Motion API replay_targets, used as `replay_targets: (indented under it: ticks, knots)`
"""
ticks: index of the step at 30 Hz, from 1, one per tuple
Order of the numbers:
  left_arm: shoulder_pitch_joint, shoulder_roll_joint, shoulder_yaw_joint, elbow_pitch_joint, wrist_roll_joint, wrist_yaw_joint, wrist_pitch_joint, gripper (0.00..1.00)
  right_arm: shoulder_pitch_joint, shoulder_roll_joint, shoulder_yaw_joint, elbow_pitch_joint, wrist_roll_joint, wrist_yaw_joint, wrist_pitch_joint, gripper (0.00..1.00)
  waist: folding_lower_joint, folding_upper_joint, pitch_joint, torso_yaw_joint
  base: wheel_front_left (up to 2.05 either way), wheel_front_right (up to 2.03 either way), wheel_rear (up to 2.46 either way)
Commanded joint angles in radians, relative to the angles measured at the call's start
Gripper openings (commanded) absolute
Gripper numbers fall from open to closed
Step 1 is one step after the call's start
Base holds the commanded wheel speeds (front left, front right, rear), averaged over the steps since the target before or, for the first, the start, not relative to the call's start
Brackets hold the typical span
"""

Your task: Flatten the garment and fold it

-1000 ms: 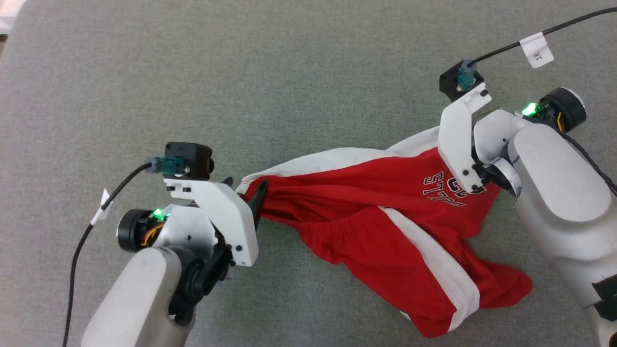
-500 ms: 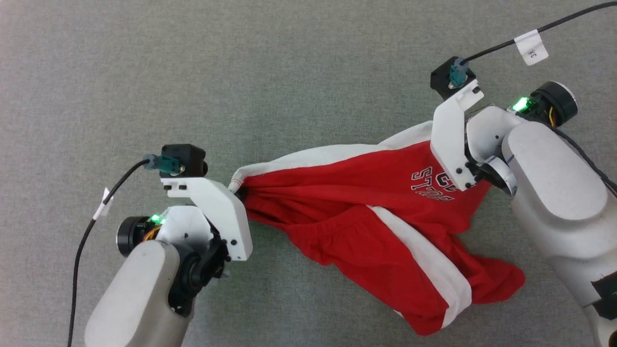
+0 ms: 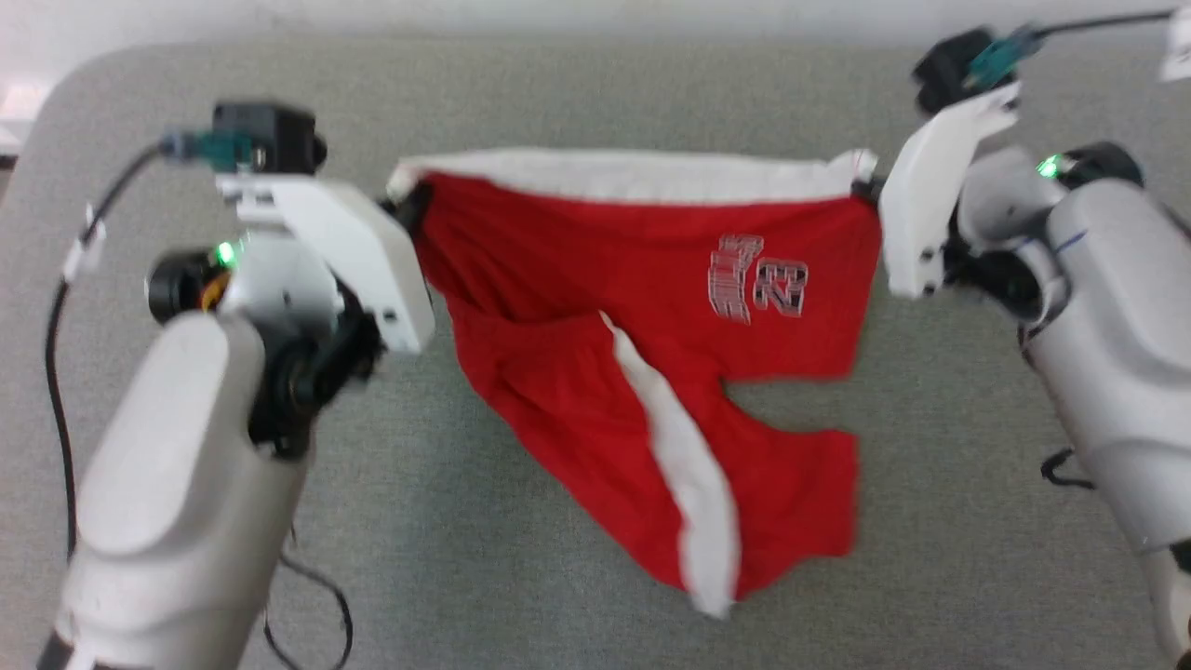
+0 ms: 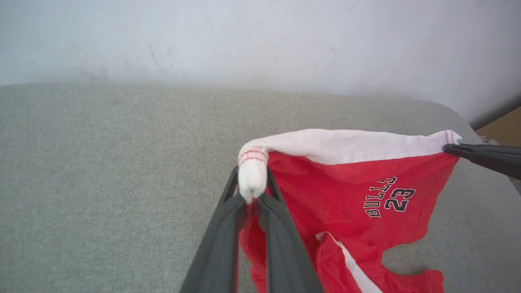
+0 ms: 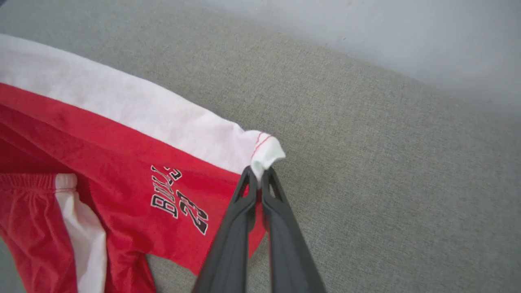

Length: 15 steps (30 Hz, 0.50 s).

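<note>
The garment (image 3: pixel 651 307), red shorts with white trim and a "BULLS 23" print, hangs stretched between my two grippers above the grey surface. My left gripper (image 4: pixel 252 195) is shut on the left white corner of the garment (image 4: pixel 346 187). At the opposite corner of the garment (image 5: pixel 134 162) my right gripper (image 5: pixel 256 177) is pinched shut on the white trim. The white band (image 3: pixel 633 177) runs taut between the left gripper (image 3: pixel 414 200) and the right gripper (image 3: pixel 870 186). The lower part droops, with a white side stripe (image 3: pixel 679 447) running down it.
A grey fabric-covered surface (image 3: pixel 558 93) lies beneath everything, with a pale wall (image 4: pixel 260 36) behind its far edge. Black cables (image 3: pixel 56 326) trail from both wrists, one by the left arm. A brown patch (image 4: pixel 502 124) shows past the surface's right corner.
The left gripper closed on the garment's left corner. Both arms then lifted and spread, pulling the white band taut so the shorts hang between them. The head view shifted too.
</note>
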Motion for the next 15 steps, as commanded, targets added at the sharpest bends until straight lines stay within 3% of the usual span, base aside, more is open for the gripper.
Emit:
replay_targets:
  ticks: [1,9,15]
  knots:
    - [-0.047,0.006,-0.002,0.023,0.005,-0.013,0.007,0.00,-0.025,0.005,-0.026,0.008,0.026,-0.001,-0.003,0.00,0.0000,-0.0001,-0.054,-0.011,0.00,0.00,0.00]
    - [-0.367,0.000,0.012,0.245,0.033,-0.052,-0.014,0.00,-0.211,0.054,-0.183,0.078,0.066,-0.001,-0.021,0.00,0.0000,-0.0001,-0.081,-0.056,0.00,0.00,0.00]
    - [-0.574,0.009,0.007,0.381,0.090,-0.076,-0.093,0.00,-0.404,0.126,-0.317,0.148,0.028,-0.001,-0.124,0.00,0.0000,-0.0001,-0.051,-0.104,0.00,0.00,0.00]
